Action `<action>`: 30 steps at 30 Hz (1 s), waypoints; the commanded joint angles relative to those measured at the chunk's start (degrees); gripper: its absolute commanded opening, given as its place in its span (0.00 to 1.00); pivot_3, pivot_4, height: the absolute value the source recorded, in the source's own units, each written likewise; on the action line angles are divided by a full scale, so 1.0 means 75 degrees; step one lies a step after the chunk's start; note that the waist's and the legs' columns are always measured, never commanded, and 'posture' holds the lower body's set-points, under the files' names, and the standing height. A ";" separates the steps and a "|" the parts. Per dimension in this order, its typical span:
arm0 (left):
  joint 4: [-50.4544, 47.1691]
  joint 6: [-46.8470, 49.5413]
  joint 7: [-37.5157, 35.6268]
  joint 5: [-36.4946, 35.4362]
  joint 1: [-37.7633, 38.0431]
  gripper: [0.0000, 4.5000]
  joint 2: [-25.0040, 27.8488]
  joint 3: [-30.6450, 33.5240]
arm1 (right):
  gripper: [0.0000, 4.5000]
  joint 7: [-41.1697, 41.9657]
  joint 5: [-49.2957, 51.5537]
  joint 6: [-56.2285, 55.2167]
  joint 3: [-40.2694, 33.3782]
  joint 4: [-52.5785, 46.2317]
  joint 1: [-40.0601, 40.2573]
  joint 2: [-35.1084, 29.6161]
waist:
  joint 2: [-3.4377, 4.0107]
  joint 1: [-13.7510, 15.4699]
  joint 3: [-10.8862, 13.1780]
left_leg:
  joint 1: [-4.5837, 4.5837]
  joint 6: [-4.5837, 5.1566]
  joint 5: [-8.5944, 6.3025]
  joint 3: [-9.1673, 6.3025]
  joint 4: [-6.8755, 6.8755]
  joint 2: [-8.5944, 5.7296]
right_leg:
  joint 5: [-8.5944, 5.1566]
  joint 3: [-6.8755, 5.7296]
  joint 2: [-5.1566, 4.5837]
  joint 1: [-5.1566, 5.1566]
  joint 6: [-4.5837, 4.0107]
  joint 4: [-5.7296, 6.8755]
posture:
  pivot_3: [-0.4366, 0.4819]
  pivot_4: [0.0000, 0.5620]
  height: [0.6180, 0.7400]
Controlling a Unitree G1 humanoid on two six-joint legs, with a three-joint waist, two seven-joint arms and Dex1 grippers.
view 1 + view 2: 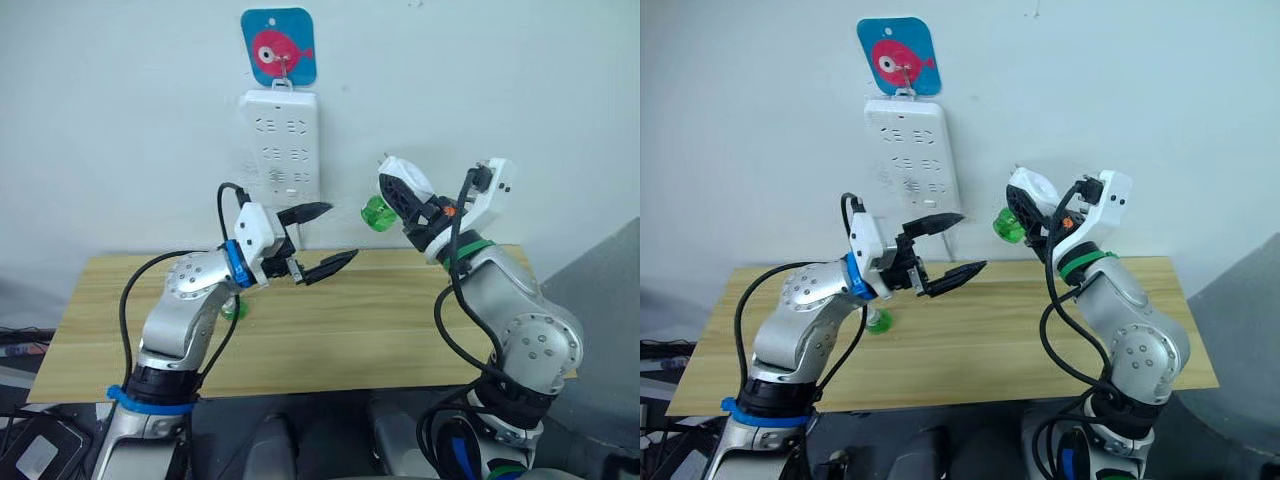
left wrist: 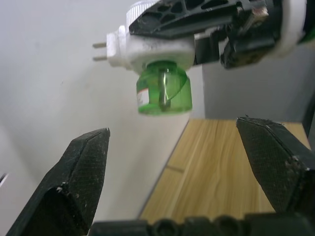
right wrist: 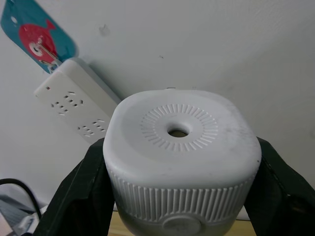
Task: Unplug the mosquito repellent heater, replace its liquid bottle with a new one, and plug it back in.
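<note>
A plain, pale wall fills the back of the scene, lit evenly with soft shadows. A long white power strip hangs upright on it from a hook, and just above the strip sits a blue card with a pink fish. Below, a light wooden tabletop with visible grain is pushed up against the wall. At the right edge, a grey surface rises beside the tabletop. At the lower left, under the tabletop's corner, dark cables and a flat grey device lie on the floor.
</note>
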 commanded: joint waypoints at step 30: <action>0.0282 -0.0789 0.0297 0.0107 -0.0377 0.49 -0.0708 -0.0198 | 0.66 -0.2073 0.3532 -0.2017 0.1555 0.0123 0.0805 -0.0844 | 0.0000 -0.0019 0.0000 | -0.0005 -0.0001 0.0001 0.0014 0.0005 -0.0010 | -0.0001 0.0014 -0.0006 0.0000 0.0002 -0.0010 | 0.26 0.37 0.87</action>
